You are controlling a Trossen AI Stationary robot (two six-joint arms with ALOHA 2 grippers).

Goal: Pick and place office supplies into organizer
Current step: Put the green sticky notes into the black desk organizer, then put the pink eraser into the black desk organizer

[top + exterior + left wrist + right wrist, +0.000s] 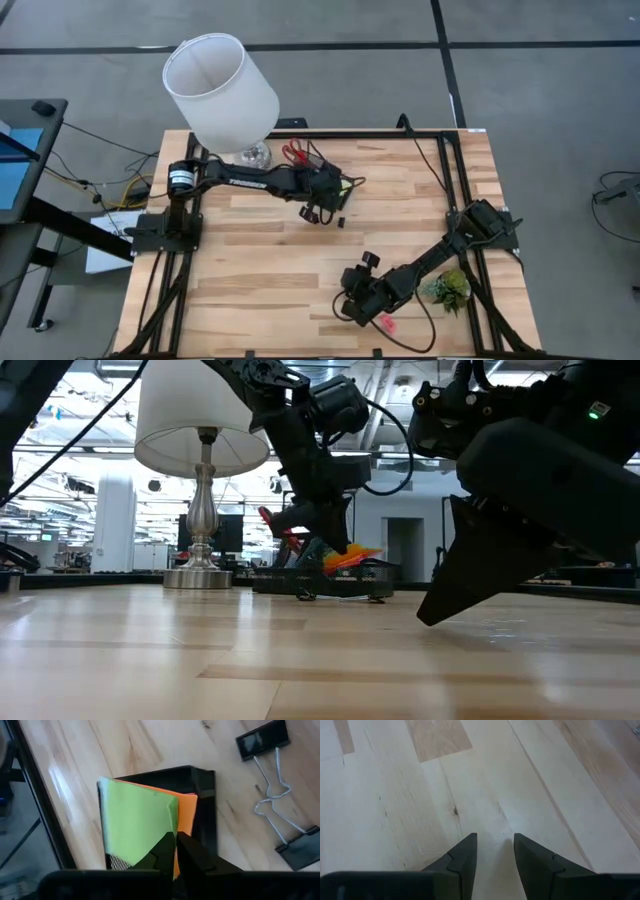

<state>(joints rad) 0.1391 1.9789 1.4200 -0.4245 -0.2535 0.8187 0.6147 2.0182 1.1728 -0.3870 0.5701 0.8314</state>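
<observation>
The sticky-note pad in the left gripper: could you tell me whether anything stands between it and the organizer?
Nothing visible does. The left gripper holds the sticky-note pad right at the organizer; two black clips lie off to one side on the table.

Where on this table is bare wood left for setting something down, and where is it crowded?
Bare: the near-left area between the left arm's base and the right gripper, and the far-right corner beyond the right arm. Crowded: around the lamp, scissors, organizer, left gripper and binder clips.
</observation>
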